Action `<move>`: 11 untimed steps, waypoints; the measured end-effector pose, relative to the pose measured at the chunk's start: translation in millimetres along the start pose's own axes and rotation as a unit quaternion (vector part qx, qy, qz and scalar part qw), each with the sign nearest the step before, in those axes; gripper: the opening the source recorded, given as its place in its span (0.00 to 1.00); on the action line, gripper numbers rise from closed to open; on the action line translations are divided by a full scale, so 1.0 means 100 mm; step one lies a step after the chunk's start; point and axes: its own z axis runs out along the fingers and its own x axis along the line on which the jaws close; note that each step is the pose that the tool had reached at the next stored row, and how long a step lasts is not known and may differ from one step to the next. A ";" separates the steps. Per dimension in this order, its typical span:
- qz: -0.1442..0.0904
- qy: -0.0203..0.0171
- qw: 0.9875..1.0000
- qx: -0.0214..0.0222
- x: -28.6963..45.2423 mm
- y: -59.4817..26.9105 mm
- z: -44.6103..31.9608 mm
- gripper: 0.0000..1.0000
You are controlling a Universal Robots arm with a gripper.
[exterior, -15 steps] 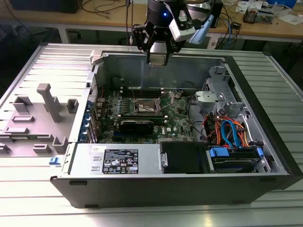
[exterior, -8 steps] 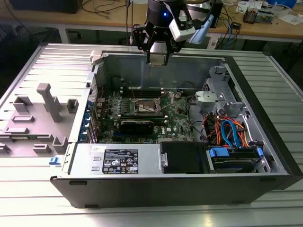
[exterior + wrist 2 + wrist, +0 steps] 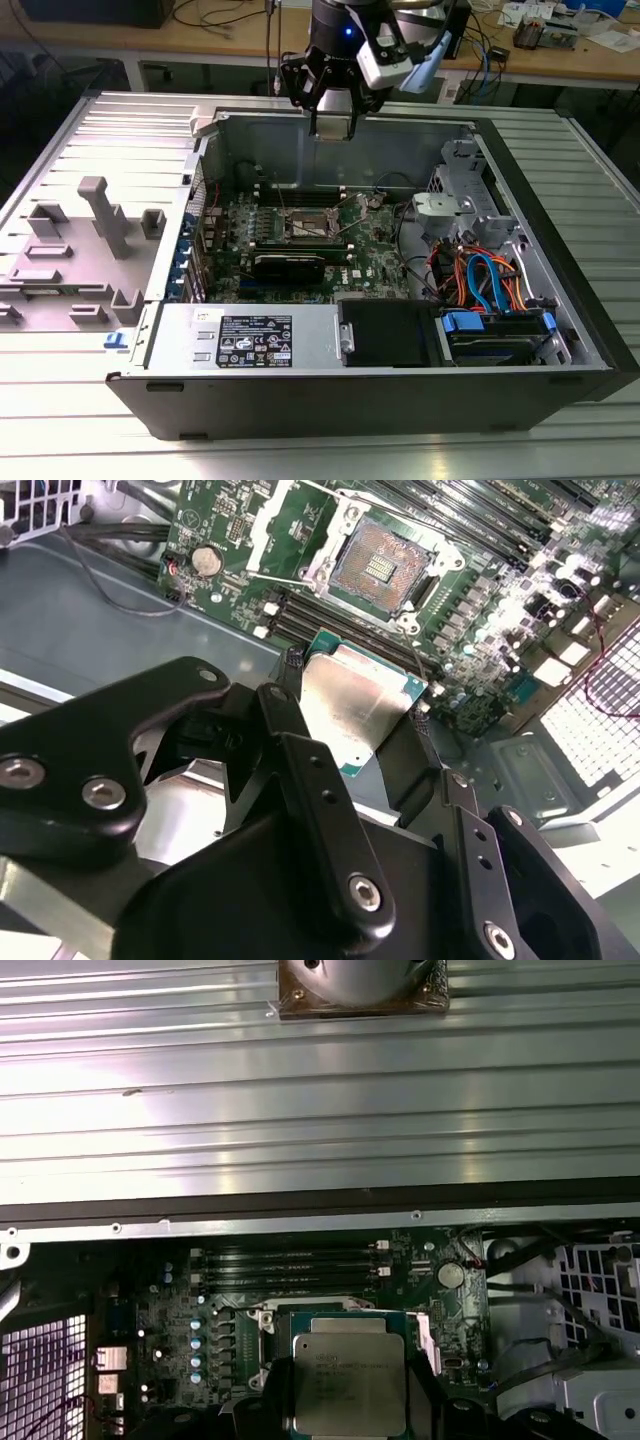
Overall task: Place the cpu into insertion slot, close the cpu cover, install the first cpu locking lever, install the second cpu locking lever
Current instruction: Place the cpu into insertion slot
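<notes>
The black gripper (image 3: 352, 695) is seen clamped on the silver cpu (image 3: 362, 722), held in the air, clear of the open insertion slot (image 3: 385, 562) on the green motherboard (image 3: 225, 520).

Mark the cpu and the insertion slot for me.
cpu (image 3: 360, 705): second wrist view, middle of its silver top.
insertion slot (image 3: 388, 565): second wrist view, centre of its dark contact field.

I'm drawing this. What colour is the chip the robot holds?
The cpu is silver-grey with a green edge, clearest in the second wrist view.
</notes>
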 end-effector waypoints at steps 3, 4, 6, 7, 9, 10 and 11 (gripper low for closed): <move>0.011 -0.001 1.000 0.000 0.002 -0.001 0.002 0.55; 0.014 -0.001 1.000 0.000 0.002 -0.001 0.002 0.55; 0.017 -0.002 1.000 0.000 0.003 -0.002 0.004 0.55; 0.017 -0.002 1.000 0.000 0.003 -0.002 0.004 0.55; 0.018 -0.002 1.000 0.000 0.004 -0.003 0.003 0.55; 0.018 -0.002 1.000 0.000 0.004 -0.004 0.003 0.55; 0.018 -0.002 1.000 0.000 0.004 -0.005 0.003 0.55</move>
